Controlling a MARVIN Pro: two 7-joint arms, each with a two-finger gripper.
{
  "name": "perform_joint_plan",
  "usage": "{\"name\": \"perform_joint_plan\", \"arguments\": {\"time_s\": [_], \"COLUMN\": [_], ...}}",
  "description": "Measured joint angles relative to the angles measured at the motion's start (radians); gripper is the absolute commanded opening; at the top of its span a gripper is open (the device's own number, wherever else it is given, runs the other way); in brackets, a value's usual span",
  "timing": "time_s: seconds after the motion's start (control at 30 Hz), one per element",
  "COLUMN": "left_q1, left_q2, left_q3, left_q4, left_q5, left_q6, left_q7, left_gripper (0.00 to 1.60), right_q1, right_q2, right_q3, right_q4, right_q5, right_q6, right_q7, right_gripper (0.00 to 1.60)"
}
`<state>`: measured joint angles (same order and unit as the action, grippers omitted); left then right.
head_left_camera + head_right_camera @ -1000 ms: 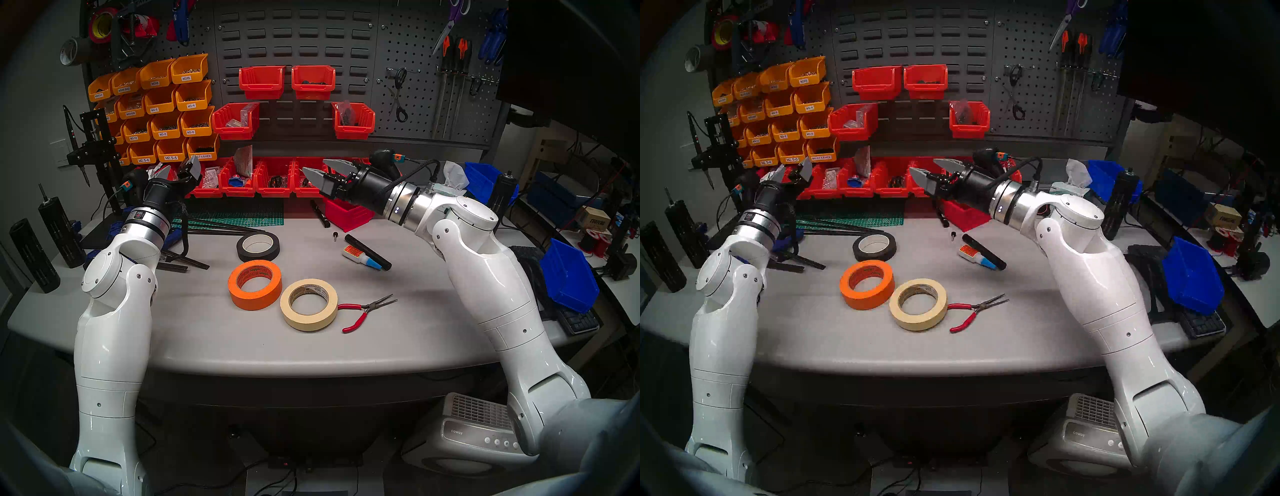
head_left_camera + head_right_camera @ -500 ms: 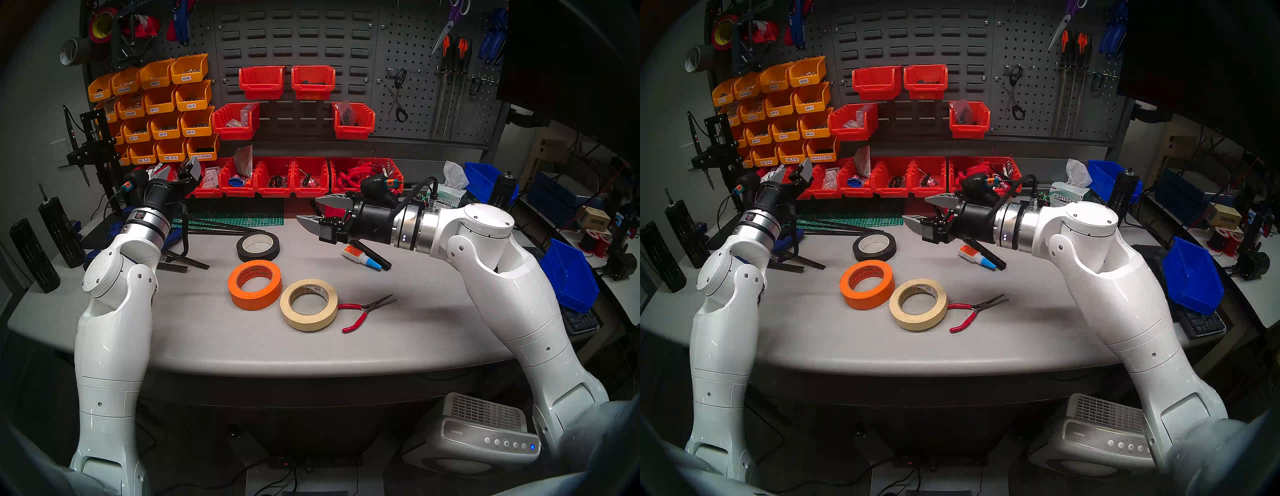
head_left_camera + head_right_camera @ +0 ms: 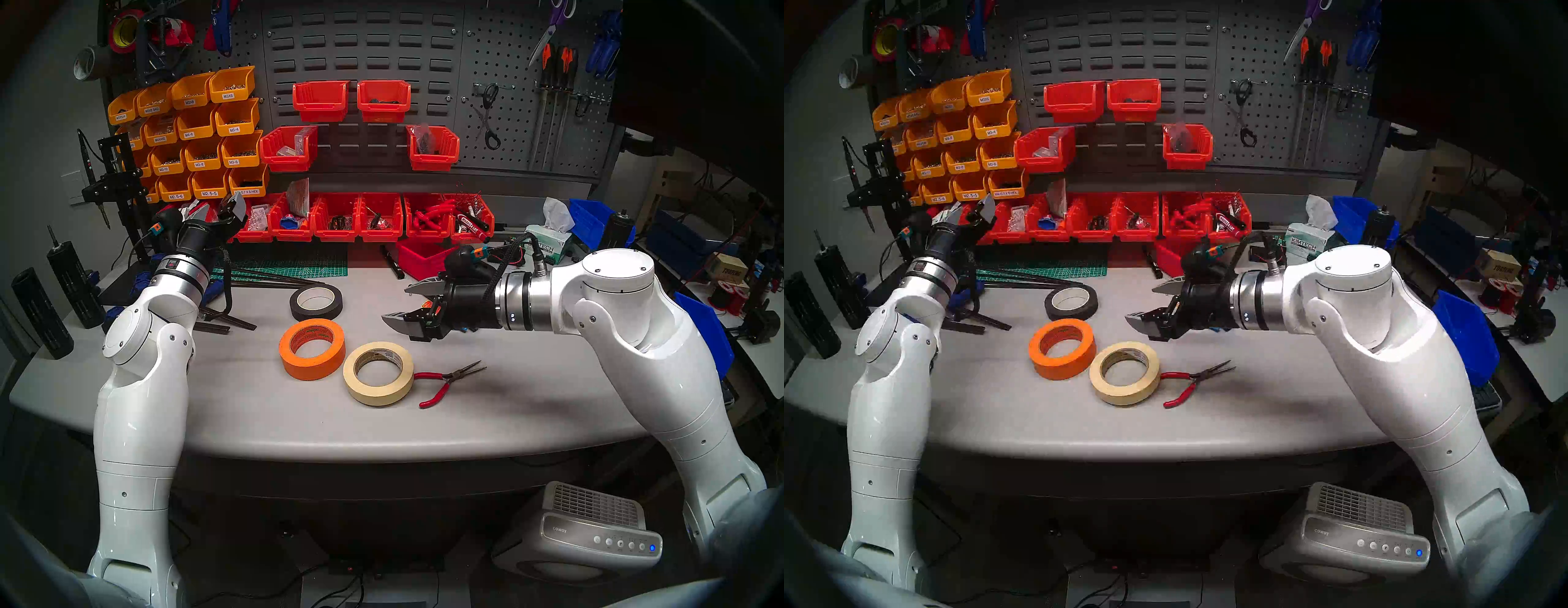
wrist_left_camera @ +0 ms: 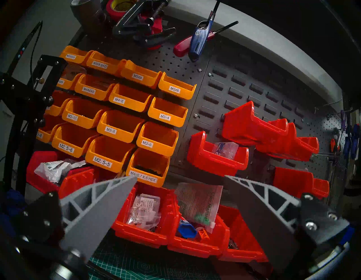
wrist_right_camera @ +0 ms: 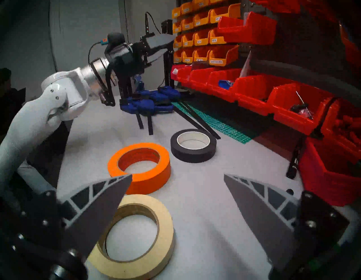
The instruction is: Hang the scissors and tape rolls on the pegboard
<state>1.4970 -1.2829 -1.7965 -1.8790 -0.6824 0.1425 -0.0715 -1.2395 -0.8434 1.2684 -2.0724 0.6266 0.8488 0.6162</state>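
The right gripper (image 3: pixel 401 303) and its wrist hide the glue bottle and black marker behind them; only an orange scrap of label shows between the fingers in the head views. Right of the middle of the pegboard (image 3: pixel 509 140) the scissors (image 3: pixel 488 112) hang from a wire hook by one black loop, open, with the other loop lowest; they are small and dim, so the blade detail is hard to make out. The purple-handled scissors (image 3: pixel 551 25) are cut off by the top edge.

The orange tape roll (image 3: pixel 312 348) and the cream tape roll (image 3: pixel 378 373) lie flat on the grey table (image 3: pixel 254 416), close together. From the right gripper the cream roll lies at about 7 o'clock and the orange roll at about 8 o'clock in the head view, both below and clear of the fingers. Red-handled pliers (image 3: pixel 445 380) touch the cream roll at its 3 o'clock side; a black tape roll (image 3: pixel 316 301) sits at 12 o'clock from the orange one.

Right gripper: jaws spread wide, empty, touching nothing. Left gripper (image 3: pixel 222 208): jaws likewise wide apart and empty, raised toward the yellow bins (image 4: pixel 121 125), well apart from both rolls.
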Motion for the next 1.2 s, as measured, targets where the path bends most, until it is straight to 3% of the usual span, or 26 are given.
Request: {"name": "perform_joint_plan", "arguments": {"time_s": [0.17, 0.3, 0.7, 0.93, 1.2], "left_q1": [0.000, 0.000, -0.002, -0.005, -0.007], "left_q2": [-0.003, -0.005, -0.007, -0.006, -0.006], "left_q3": [-0.003, -0.004, -0.012, -0.016, -0.020], "left_q4": [0.000, 0.000, 0.002, 0.003, 0.003], "left_q5": [-0.002, -0.003, -0.006, -0.006, -0.007], "left_q6": [-0.002, -0.002, -0.003, -0.005, -0.009], "left_q7": [0.001, 0.002, 0.005, 0.007, 0.010], "left_gripper": [1.60, 1.60, 1.60, 1.60, 1.60], "right_q1": [0.025, 0.055, 0.157, 0.214, 0.286], "right_q2": [0.007, 0.004, -0.010, -0.009, -0.006], "right_q3": [-0.033, -0.077, -0.193, -0.252, -0.336], "right_q4": [-0.005, 0.002, 0.051, 0.093, 0.158], "right_q5": [-0.019, -0.033, -0.073, -0.095, -0.119], "right_q6": [0.086, 0.111, 0.114, 0.114, 0.114], "right_q7": [-0.017, -0.016, 0.037, 0.068, 0.100], "right_gripper": [1.44, 1.42, 1.36, 1.41, 1.22]}}
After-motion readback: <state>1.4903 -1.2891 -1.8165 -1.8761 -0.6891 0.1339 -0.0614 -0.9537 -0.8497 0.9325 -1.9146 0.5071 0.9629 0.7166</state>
